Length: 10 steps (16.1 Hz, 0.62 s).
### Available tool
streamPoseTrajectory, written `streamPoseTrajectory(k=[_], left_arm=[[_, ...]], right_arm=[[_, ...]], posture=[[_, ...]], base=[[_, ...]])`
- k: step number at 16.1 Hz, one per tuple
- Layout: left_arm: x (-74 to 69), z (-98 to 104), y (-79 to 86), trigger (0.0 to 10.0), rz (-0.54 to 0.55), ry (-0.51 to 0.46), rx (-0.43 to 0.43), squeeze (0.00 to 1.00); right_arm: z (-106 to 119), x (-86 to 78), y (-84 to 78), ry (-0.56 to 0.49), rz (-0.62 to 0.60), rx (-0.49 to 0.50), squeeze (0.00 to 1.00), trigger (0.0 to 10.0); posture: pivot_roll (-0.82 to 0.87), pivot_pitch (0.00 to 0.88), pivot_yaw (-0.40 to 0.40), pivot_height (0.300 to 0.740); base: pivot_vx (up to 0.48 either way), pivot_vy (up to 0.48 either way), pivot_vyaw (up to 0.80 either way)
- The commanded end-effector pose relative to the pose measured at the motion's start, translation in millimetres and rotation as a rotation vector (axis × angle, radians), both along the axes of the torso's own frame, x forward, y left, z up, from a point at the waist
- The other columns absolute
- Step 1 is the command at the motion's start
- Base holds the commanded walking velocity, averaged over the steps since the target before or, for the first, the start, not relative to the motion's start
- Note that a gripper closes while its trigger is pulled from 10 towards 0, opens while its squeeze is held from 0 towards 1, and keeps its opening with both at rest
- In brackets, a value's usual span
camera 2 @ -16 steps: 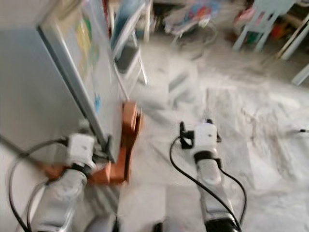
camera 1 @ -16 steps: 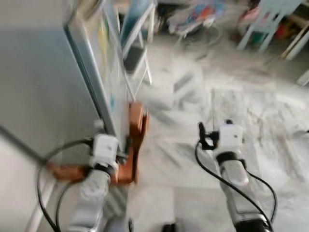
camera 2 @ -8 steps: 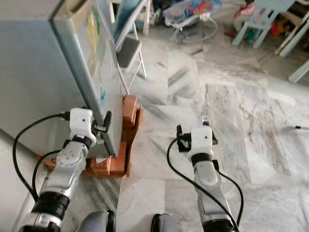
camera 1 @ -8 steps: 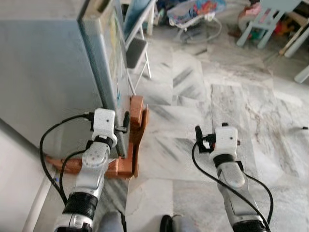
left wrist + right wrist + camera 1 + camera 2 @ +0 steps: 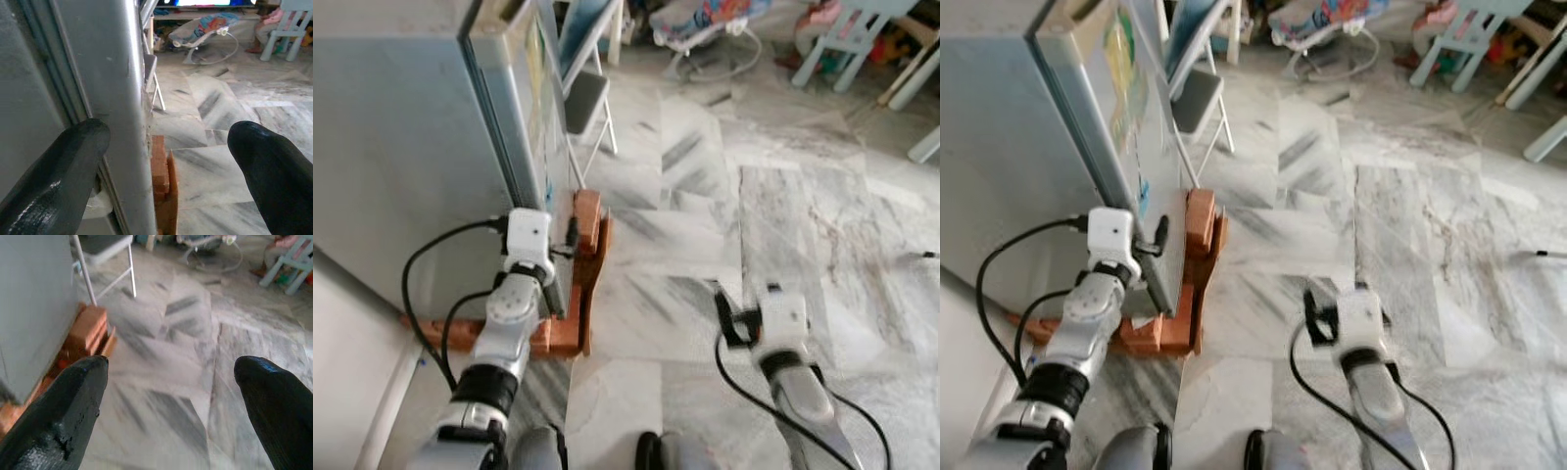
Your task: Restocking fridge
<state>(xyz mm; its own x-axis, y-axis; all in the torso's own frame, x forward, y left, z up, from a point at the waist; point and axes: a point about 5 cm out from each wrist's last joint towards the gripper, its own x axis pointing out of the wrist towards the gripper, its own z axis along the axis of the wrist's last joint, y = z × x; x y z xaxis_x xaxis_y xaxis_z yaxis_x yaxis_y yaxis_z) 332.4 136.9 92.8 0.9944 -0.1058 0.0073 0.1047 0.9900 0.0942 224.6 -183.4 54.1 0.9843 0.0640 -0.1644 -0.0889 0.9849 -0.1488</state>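
Marble floor (image 5: 705,196) unchanged; my left gripper (image 5: 166,161) now straddles the fridge door (image 5: 105,98) edge, fingers spread, while my right gripper (image 5: 166,396), fingers spread, has dropped lower.

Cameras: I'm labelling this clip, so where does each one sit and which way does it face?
Eye views: on the head, looking down at the fridge, marble floor, both arms.
Left wrist view: along the left gripper, fingers open astride the fridge door edge.
Right wrist view: along the open right gripper, over floor.
Shared: wooden stand, folding chair, bouncer.
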Motion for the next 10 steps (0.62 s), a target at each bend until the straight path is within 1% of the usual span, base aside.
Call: streamPoseTrajectory(k=[1,3,5,7,8,10], left_arm=[[0.8,0,-0.6,10.0,-0.001,0.001,-0.001,0.0],[-0.8,-2,-1.2,10.0,-0.007,0.006,-0.002,0.0],[-1.0,-8,-5.8,10.0,-0.021,0.011,0.006,0.0],[6.7,-2,-9.4,10.0,-0.015,-0.002,0.017,0.0],[10.5,2,-10.1,10.0,-0.01,-0.005,0.016,0.0],[15.3,5,-5.8,10.0,0.023,0.002,0.026,0.0]], right_arm=[[3,-5.0,-3.8,-0.004,0.007,-0.007,0.0,10.0],[3,-10.1,-7.5,0.008,0.005,-0.01,0.0,10.0],[5,-8.6,-9.6,0.01,-0.004,-0.018,0.0,10.0],[8,-2.3,-1.7,-0.003,0.001,-0.009,0.0,10.0],[10,-2.2,3.3,-0.009,0.022,0.0,0.0,10.0],[10,-5.5,5.7,-0.008,0.047,-0.009,0.0,10.0]], posture=[[0.06,0.163,-0.078,0.74],[0.06,0.167,-0.074,0.74],[0.05,0.169,-0.075,0.74],[0.05,0.169,-0.075,0.74],[0.05,0.163,-0.074,0.74],[0.04,0.162,-0.074,0.74]], base=[[0.0,0.0,0.0],[0.0,0.0,0.0],[0.0,0.0,0.0],[0.0,0.0,0.0],[0.0,0.0,0.0],[0.0,0.0,0.0]])
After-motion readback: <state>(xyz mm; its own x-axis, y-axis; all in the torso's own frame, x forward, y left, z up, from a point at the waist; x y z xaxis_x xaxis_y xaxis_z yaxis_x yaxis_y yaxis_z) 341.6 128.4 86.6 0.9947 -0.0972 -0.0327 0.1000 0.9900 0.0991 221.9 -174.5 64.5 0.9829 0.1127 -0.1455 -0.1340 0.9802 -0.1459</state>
